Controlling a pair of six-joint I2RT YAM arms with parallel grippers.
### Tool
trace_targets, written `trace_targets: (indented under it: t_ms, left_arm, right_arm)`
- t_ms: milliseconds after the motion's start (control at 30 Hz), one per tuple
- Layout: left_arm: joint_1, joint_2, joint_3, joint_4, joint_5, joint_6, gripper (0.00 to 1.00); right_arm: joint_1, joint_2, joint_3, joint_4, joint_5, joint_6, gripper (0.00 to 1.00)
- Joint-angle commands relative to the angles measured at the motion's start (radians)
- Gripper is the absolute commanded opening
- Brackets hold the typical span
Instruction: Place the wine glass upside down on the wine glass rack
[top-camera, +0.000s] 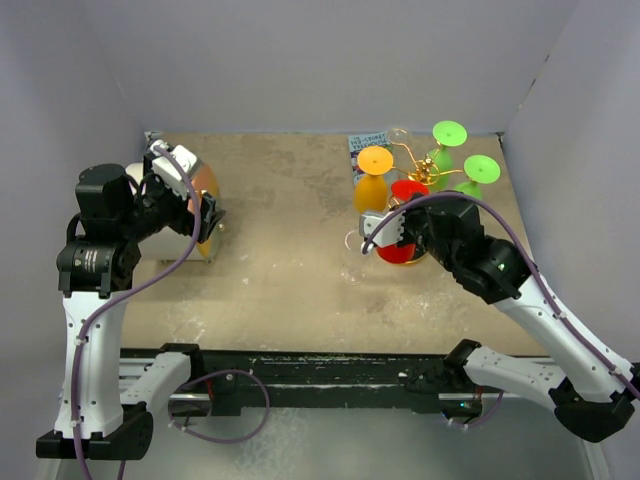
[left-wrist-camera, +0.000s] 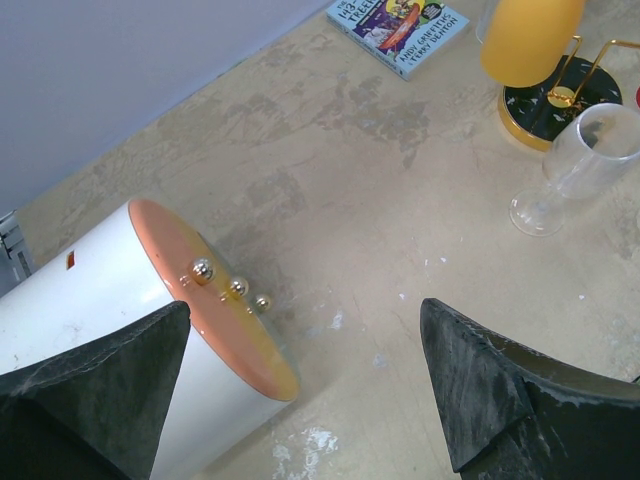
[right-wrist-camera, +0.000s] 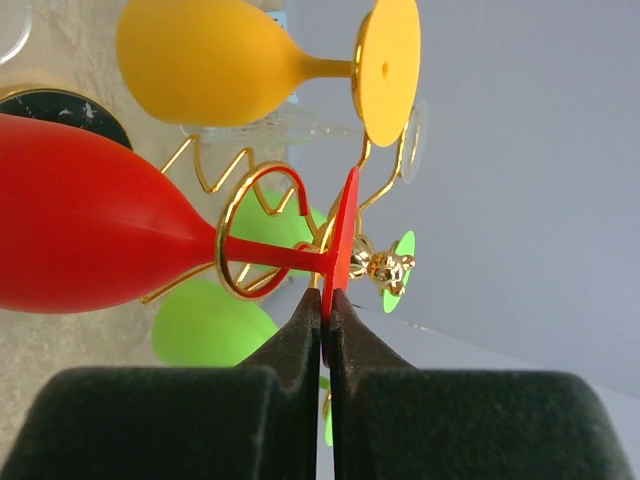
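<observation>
Right gripper (right-wrist-camera: 325, 300) was clenched on the round foot of the red plastic wine glass (right-wrist-camera: 90, 240), its stem sat inside a looped ring of the gold wire tree-shaped rack (right-wrist-camera: 383, 268), bowl hung downward, left gripper (left-wrist-camera: 305, 315) was spread wide above a white cylindrical canister with copper lid (left-wrist-camera: 80, 300).

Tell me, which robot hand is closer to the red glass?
Right. The right gripper pinches the red glass by its round foot, at the gold rack. The left gripper is open, far off on the other side, beside the white canister.
</observation>
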Motion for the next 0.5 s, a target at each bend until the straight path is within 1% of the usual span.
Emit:
trace_targets:
  t_ms: [0,167,333,467]
  left_arm:
    - [0.007,-0.008,0.008,0.016,0.019,0.009,0.99]
    - [0.008,-0.008,0.008,0.014,0.019,0.01,0.99]
    - [0.008,-0.005,0.008,0.014,0.019,0.011,0.99]
    - [0.008,-0.004,0.01,0.012,0.02,0.011,0.99]
  right_arm:
    - [-0.002,0.001,0.051,-0.042,-0.043,-0.082,0.0]
    - [-0.002,0.005,0.068,-0.089,-0.094,-0.085,0.0]
    - [-0.001,0.004,0.055,-0.098,-0.079,-0.078,0.0]
    - [-0.001,0.0,0.042,-0.095,-0.068,-0.064,0.04]
